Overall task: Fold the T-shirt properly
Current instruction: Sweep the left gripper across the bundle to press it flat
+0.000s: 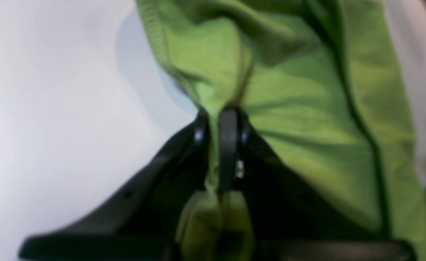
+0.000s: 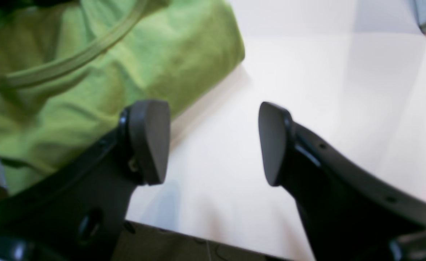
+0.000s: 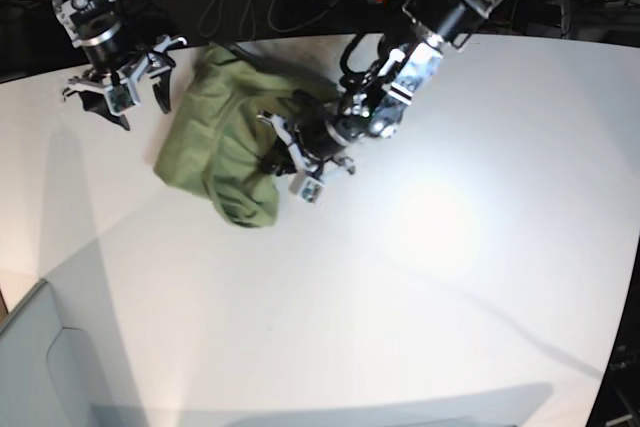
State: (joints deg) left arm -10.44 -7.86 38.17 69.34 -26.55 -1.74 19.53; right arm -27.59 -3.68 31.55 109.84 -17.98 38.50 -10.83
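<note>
T-shirt: lies crumpled in a loose heap on the white tabletop, toward its far left corner; nothing is folded yet.

Left end effector: clenched on a bunch of the T-shirt's fabric near a stitched hem; cloth runs between the jaws and gathers into creases at the pinch. It probably grips there to draw that side out flat.

Right end effector: released, jaws spread wide with only bare tabletop between them; it sits just beside the heap's far left side, holding nothing.

Step in hand: spreading the heap before any fold, by my judgement.

Risk: a bunched pinch may take several layers, so the cloth could drag instead of opening.
</note>
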